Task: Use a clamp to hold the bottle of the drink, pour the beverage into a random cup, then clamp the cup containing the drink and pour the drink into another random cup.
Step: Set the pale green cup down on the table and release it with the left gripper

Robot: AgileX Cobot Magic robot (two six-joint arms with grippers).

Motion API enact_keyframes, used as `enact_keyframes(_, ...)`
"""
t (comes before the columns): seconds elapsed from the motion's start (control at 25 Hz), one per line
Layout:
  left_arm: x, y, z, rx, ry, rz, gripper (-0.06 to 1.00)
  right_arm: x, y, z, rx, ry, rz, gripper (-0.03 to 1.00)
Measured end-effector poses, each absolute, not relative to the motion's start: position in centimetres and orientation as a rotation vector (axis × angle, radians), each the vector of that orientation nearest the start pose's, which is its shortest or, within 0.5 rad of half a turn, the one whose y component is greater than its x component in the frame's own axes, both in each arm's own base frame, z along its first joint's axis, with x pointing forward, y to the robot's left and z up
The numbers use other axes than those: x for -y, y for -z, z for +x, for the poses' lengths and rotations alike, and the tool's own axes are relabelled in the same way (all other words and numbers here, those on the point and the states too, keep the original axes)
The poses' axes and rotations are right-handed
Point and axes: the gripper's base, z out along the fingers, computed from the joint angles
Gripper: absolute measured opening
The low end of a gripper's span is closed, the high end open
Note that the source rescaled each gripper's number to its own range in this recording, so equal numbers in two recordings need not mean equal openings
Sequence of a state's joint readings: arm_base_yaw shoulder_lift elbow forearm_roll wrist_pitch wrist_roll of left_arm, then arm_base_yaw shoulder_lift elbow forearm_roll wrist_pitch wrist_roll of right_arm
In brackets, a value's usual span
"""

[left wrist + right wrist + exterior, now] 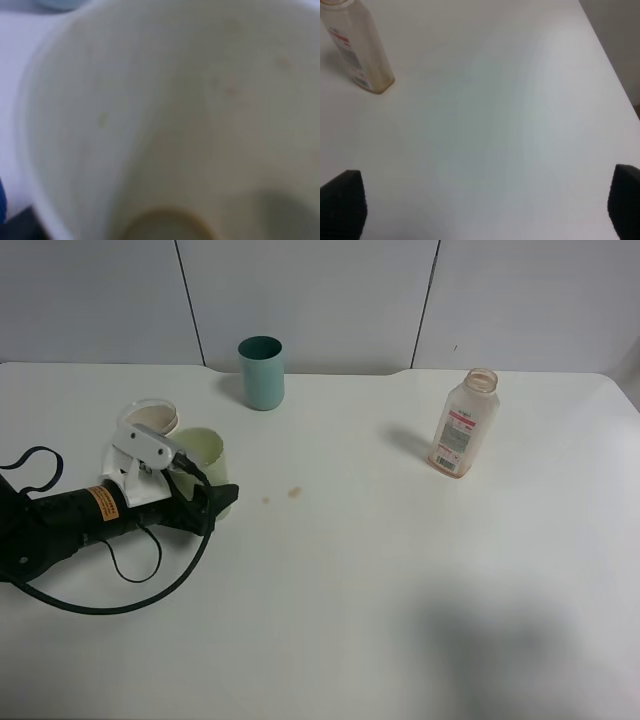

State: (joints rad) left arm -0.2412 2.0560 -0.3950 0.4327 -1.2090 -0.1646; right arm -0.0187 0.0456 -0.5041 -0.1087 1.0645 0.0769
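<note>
A white tabletop point(400, 590) seen from above. A clear plastic bottle point(460, 425) stands upright and uncapped near the far right of the tabletop, apart from everything else and apparently almost empty, so the first pour looks done. Its label has a red band and small print too fine to read.

Near the left edge, the left gripper point(215, 502) reaches in low on its black arm, at the pale green cup point(205, 455). The left wrist view is filled by this cup's blurred inside, with a brownish patch at the bottom that may be leftover drink. Whether its jaws are grasping the cup or have let go cannot be told.

Just behind that cup sits a pale round cup point(150, 416) holding light-coloured liquid, which suggests the second pour is also done or nearly so. A teal cup point(261, 372) stands upright by the far edge, left of centre. Two small brown drips point(294, 492) mark the tabletop near the middle.

The right gripper point(485, 205) hovers over bare tabletop with its jaws spread wide and holding nothing; the bottle shows in its wrist view, well away from it.

An orange sticker point(104, 504) on the left arm carries writing too small to read.
</note>
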Motion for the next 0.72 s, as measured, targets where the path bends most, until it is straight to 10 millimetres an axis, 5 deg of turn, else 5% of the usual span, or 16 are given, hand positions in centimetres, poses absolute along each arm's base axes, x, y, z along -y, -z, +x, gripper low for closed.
enact_keyframes(0.36,9.8,-7.1,24.8,-1.924,0.576,0.467,0.66,0.9,-27.9,0.1,-2.083,0.096,0.102,0.93)
enact_keyframes(0.56,9.8,-7.9,24.9,-1.911,0.605,0.424,0.94,0.9,-27.9,0.1,-2.083,0.096,0.102,0.93)
enact_keyframes(0.72,9.8,-8.2,25.0,-1.904,0.618,0.405,0.98,0.9,-27.9,0.1,-2.083,0.096,0.102,0.93)
